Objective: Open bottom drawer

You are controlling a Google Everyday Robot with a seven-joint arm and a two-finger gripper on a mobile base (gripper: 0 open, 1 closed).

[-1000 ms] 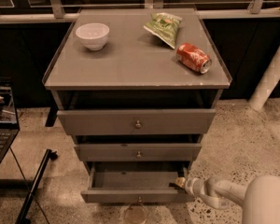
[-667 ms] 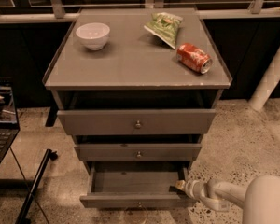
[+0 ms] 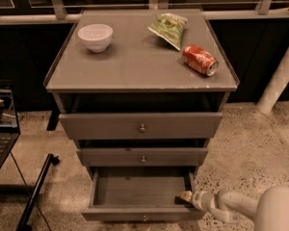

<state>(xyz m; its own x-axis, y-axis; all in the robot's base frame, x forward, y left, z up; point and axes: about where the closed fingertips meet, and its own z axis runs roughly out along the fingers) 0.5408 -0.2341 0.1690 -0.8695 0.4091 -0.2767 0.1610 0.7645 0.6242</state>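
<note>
- While the bottom drawer (image 3: 116, 213) is standing pulled well out from the grey cabinet (image 3: 135, 66), its bare inside is showing from above and its small round knob (image 3: 144, 219) is peeking at the lower edge of the view.
- The gripper (image 3: 185, 196) is sitting at the drawer's right front corner, touching or just beside the right side wall, with its tip pointing left into the drawer.
- Whether the gripper is open or closed I cannot tell; it is showing only as a small pale tip against the dark corner.
- The white arm (image 3: 231, 206) is reaching in low from the lower right, close to the speckled floor (image 3: 250, 148).
- The middle drawer (image 3: 111, 156) and the top drawer (image 3: 101, 125) are both sticking out a little above it, the top one jutting farther forward.
- On the cabinet top, a white bowl (image 3: 95, 36) is resting at the back left, a green snack bag (image 3: 168, 29) is lying at the back right, and a red can (image 3: 200, 59) is lying on its side near the right edge.
- A laptop (image 3: 0, 129) is sitting open at the left edge.
</note>
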